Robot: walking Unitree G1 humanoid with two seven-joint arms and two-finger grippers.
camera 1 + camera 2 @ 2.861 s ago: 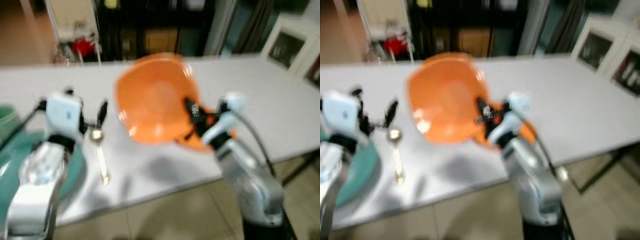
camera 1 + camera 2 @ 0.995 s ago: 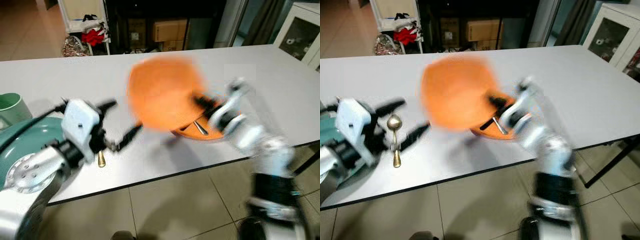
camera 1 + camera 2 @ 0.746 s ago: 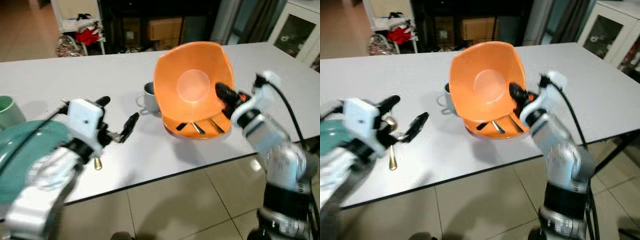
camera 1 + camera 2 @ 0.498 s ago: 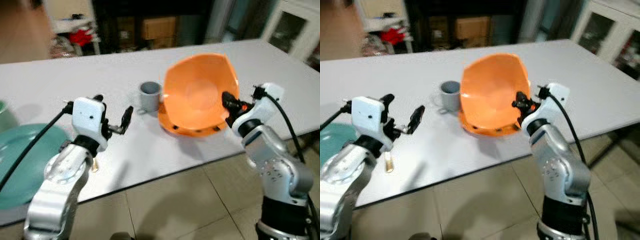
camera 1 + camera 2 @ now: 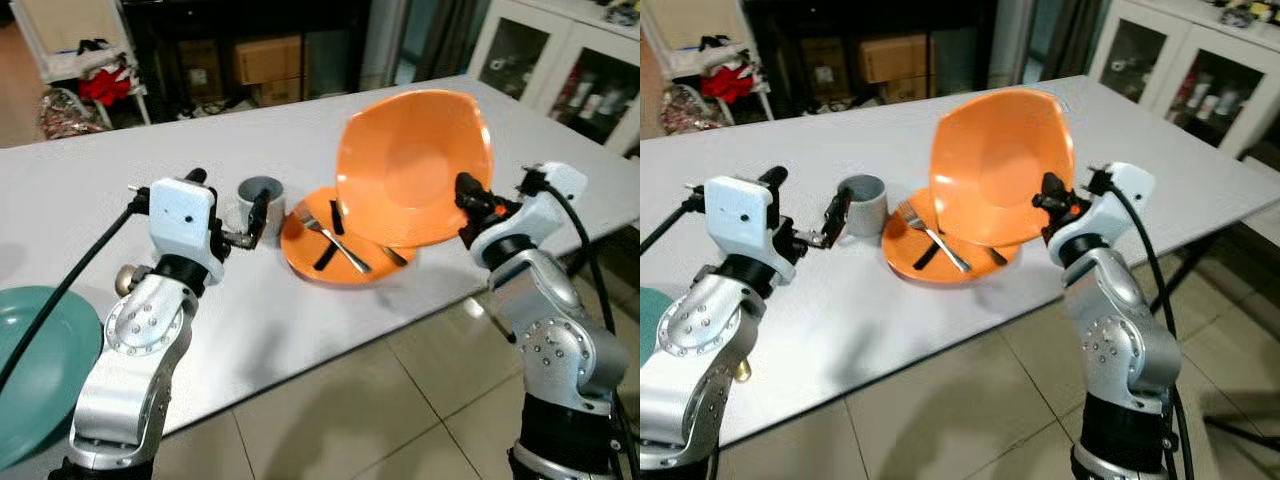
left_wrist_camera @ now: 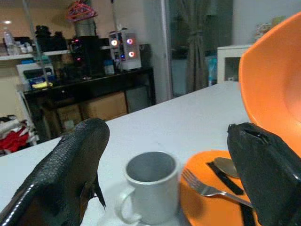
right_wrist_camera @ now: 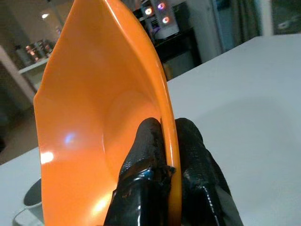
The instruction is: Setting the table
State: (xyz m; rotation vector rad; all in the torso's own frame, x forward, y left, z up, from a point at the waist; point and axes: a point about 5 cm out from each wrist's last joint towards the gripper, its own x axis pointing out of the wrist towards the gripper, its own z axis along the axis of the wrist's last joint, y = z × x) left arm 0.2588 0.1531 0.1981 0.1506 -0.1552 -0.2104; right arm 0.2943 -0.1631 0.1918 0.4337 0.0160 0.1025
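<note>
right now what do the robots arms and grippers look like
Both arms are silver metal with rounded joint housings and white box-shaped wrist units. A black cable runs to each wrist. The left gripper and right gripper each have two long black fingers with a textured, rubbery surface. A small orange-red detail sits by the right gripper's base.

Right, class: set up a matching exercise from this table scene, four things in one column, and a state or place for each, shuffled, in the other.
Things:
1. orange bowl
2. orange plate
3. grey mug
4. green plate

States:
A. flat, with cutlery on it
B. at the table's near left edge
C. held tilted off the table
D. upright beside the orange plate

Pairs: 1-C, 2-A, 3-D, 4-B
</note>
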